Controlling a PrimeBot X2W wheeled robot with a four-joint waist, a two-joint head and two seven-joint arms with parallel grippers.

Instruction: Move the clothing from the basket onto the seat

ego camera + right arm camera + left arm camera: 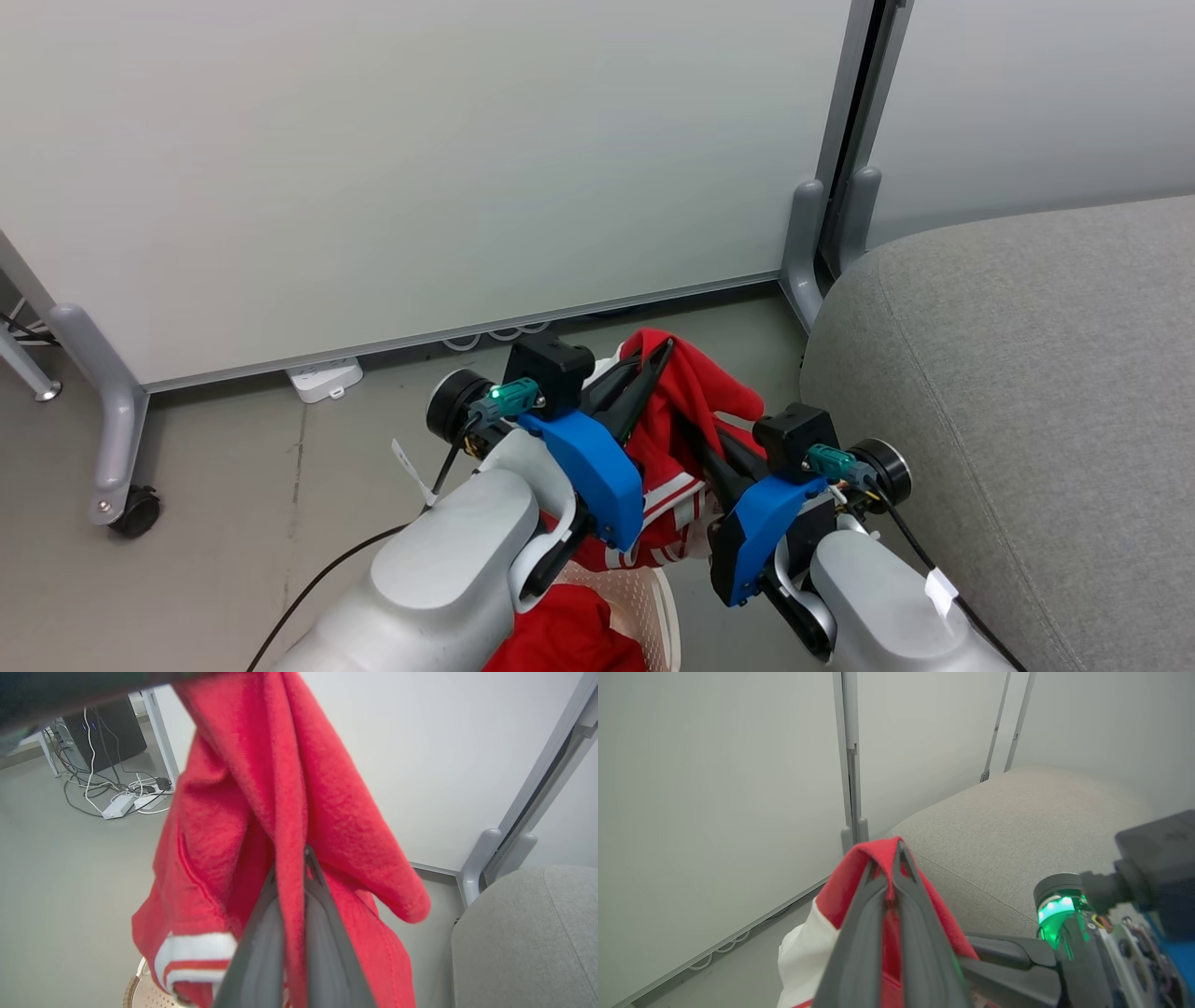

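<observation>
Both arms are up. Left fingers (pixel 871 924) are pinched shut on a fold of the red-and-white top (pixel 686 401). Right fingers (pixel 261 942) are shut too, on the same top, further along its red cloth. The top hangs bunched between them in the air, just off the seat's (pixel 1027 373) rounded left edge and not touching it. A striped cuff dangles below. The plain red garment (pixel 569 635) lies in the basket (pixel 653 597) on the floor beside the seat, nearer the robot than the lifted top.

Handling guess: soft, light, floppy knit that won't break but will sag and swing. A loose sleeve could snag on the basket rim. A pinch on a thick fold should hold, and two spread holds keep it from trailing. For the plain red one, take a raised bunch near its middle.

Room: the seat top is a wide open cushion with plenty of landing space. Its corner is rounded and soft, so brushing it looks harmless. A white partition (pixel 420 187) stands beyond the seat's left edge, with a grey post foot (pixel 805 243) near the seat's far corner. Keep the swing off that. Likely next step: let go of the top with the left fingers, while the right keep hold.
</observation>
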